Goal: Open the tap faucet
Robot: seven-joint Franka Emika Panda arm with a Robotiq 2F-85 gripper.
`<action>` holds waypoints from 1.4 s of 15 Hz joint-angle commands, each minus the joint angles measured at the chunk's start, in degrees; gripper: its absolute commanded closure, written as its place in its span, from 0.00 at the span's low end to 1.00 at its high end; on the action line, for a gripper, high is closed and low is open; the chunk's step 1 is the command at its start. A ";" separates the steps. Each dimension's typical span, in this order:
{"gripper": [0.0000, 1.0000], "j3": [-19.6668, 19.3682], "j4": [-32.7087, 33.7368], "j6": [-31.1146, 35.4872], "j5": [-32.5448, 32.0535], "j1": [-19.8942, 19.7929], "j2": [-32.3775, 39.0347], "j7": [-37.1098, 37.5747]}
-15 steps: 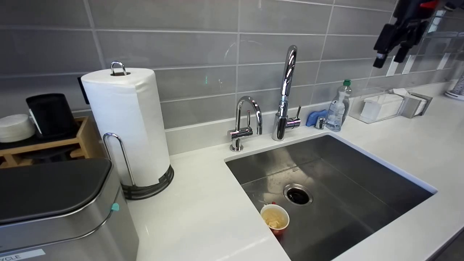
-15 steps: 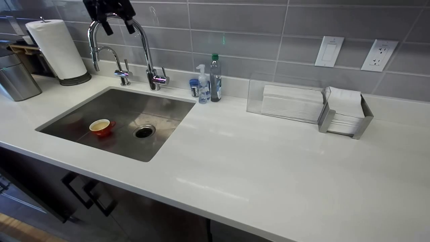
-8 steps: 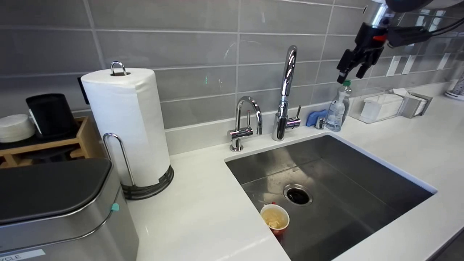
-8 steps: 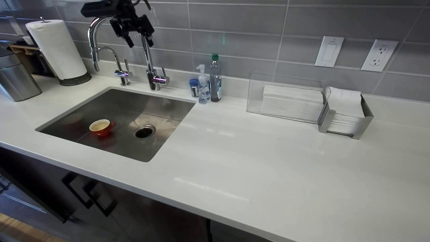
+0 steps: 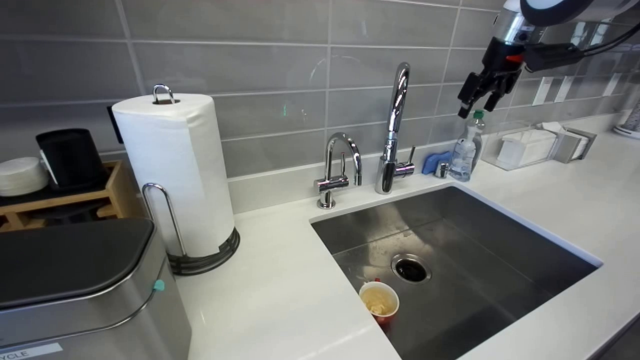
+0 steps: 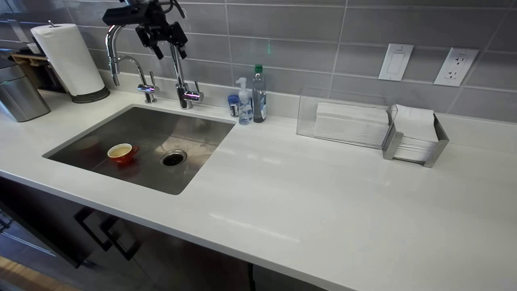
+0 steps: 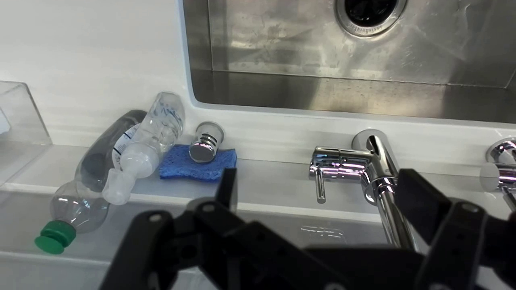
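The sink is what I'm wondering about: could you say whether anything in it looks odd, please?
Mildly: a red cup stands in the sink, apart from the drain, with yellowish contents, perhaps awaiting emptying. Nothing else stands out.

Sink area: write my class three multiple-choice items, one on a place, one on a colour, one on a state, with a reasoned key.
1. Where does the tall faucet stand?
A. On the bin
B. Between the sink and the tiled wall
C. On the sink floor

2. What colour is the sponge?
A. Blue
B. Yellow
C. Pink

3. What state is the hand in?
A. Shut on the sponge
B. Shut on the tall faucet
C. Open, gripping nothing

1 B: its base stands on the counter along the sink's back edge in both exterior views.
2 A: the wrist view shows it blue.
3 C: its jaws stand wide apart in the wrist view, clasping nothing.
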 commanded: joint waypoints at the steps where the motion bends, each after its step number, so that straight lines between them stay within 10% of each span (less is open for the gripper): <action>1: 0.00 0.12 0.12 -0.18 -0.01 -0.12 -0.02 -0.01; 16: 0.00 3.25 11.18 14.76 8.15 -2.16 18.56 -1.86; 21: 0.28 3.38 14.62 17.03 7.16 -2.09 22.80 -1.32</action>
